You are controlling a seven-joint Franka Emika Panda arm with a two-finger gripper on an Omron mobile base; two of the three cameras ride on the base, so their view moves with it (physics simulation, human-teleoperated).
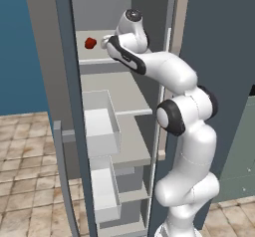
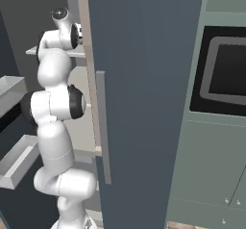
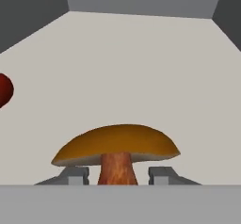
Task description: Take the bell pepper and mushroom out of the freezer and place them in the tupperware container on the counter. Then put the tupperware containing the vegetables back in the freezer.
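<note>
Mushroom (image 3: pixel 115 155) lies on its side on pale freezer shelf (image 3: pixel 141 77), orange cap pointing away from the hand, reddish stem between the gripper (image 3: pixel 116 176) fingers. Fingertips (image 3: pixel 75 175) sit just beside stem on both sides w/ small gaps; can't tell if they touch it. Bell pepper (image 1: pixel 90 43) lies apart from the mushroom on same upper shelf of the freezer (image 1: pixel 64 81). Arm rises from base, elbow bent, forearm reaching into the top compartment, hand level w/ shelf. Door bins (image 1: pixel 102 124) hang below. No readable writing.

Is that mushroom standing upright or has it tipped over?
Tipped over: the mushroom lies on its side with its orange cap pointing away from the hand and its reddish stem toward the gripper, on the pale freezer shelf.
</note>
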